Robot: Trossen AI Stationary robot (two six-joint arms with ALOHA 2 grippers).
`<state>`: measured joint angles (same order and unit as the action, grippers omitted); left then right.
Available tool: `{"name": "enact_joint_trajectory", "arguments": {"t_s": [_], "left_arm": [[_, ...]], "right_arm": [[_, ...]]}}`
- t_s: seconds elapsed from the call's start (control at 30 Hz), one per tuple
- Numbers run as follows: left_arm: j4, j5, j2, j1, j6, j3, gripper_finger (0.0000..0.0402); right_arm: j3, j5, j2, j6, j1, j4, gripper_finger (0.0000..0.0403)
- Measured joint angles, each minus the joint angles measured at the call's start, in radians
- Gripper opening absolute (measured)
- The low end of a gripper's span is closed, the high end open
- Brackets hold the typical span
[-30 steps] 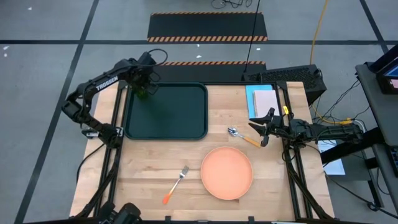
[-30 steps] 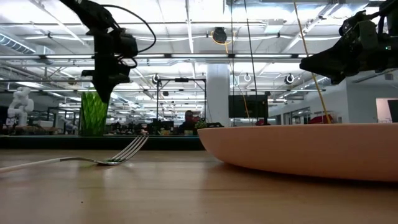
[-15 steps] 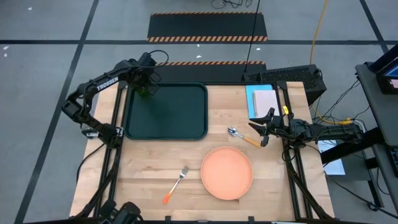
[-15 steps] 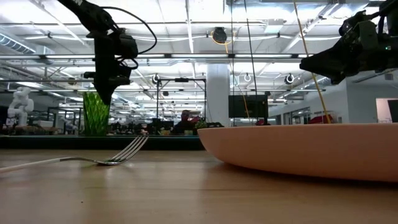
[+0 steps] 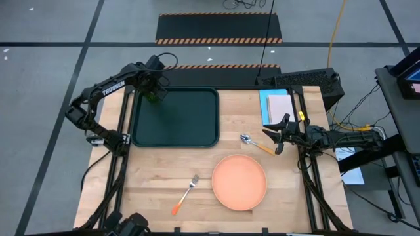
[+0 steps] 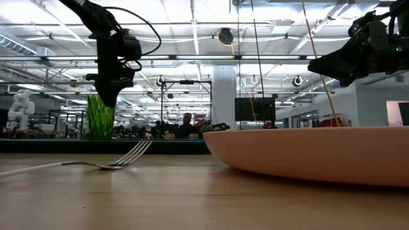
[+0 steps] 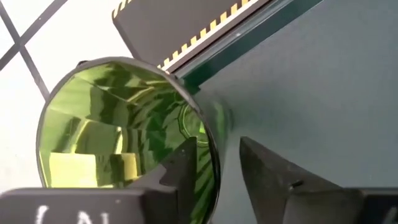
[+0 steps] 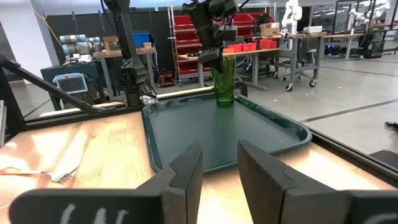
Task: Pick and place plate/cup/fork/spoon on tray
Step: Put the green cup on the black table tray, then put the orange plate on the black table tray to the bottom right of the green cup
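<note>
The green cup (image 5: 151,97) stands upright on its base in the far left corner of the dark tray (image 5: 190,124); it also shows in the low view (image 6: 100,118) and the right wrist view (image 8: 224,81). My left gripper (image 7: 217,174) comes down on it from above, slightly open. One finger (image 7: 183,168) is inside the cup and one (image 7: 264,171) is outside, astride the rim (image 7: 214,149). My right gripper (image 5: 279,134) is open and empty above the table by the spoon (image 5: 256,144). The plate (image 5: 239,181) and fork (image 5: 186,194) lie on the table. My left gripper stands astride the cup's rim wall, pointing down, with a gap between its fingers wider than the wall. I cannot tell whether either finger touches the wall. The cup stands on the tray.
A light blue sheet with a pale notepad (image 5: 277,105) lies at the far right. The plate's wall (image 6: 307,153) fills the low view's right half, with the fork's tines (image 6: 128,156) beside it. Most of the tray floor (image 8: 249,137) is bare.
The cup has shifted a little toward the table's right on the tray and stays upright, with my left gripper still over it.
</note>
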<state>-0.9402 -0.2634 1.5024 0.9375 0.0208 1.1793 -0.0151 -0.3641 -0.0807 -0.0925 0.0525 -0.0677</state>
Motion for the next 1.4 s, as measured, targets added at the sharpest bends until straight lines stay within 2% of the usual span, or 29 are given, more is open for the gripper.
{"name": "enact_joint_trajectory", "arguments": {"t_s": [0.2, 0.47, 0.67, 0.83, 1.03, 1.2, 1.3, 1.4], "left_arm": [[-0.006, -0.008, -0.04, 0.0, -0.001, 0.0, 0.014], [-0.009, -0.018, -0.19, -0.005, -0.024, 0.0, 0.0141], [-0.047, -0.006, -0.312, -0.087, -0.075, 0.0, 0.0141], [-0.067, 0.01, -0.4, -0.259, -0.141, 0.0, 0.014], [-0.026, -0.022, -0.461, -0.602, -0.267, -0.043, 0.014], [0.187, -0.126, -0.471, -0.872, -0.315, -0.178, 0.014], [0.325, -0.128, -0.464, -0.984, -0.288, -0.249, 0.014], [0.397, -0.131, -0.457, -1.07, -0.266, -0.294, 0.014]], "right_arm": [[0.0, 0.0, 0.0, 0.0, 0.0, 0.0, 0.0096], [0.0, 0.001, 0.0, -0.001, 0.0, 0.0, 0.0096], [-0.001, 0.018, -0.005, -0.036, 0.0, -0.003, 0.0096], [-0.054, 0.16, -0.064, -0.065, 0.0, 0.032, 0.0096], [-0.182, 0.178, -0.226, -0.084, 0.023, 0.144, 0.0096], [-0.317, 0.305, -0.441, -0.188, 0.081, 0.195, 0.0096], [-0.443, 0.369, -0.596, -0.278, 0.154, 0.315, 0.0096], [-0.565, 0.372, -0.749, -0.344, 0.259, 0.404, 0.0096]]}}
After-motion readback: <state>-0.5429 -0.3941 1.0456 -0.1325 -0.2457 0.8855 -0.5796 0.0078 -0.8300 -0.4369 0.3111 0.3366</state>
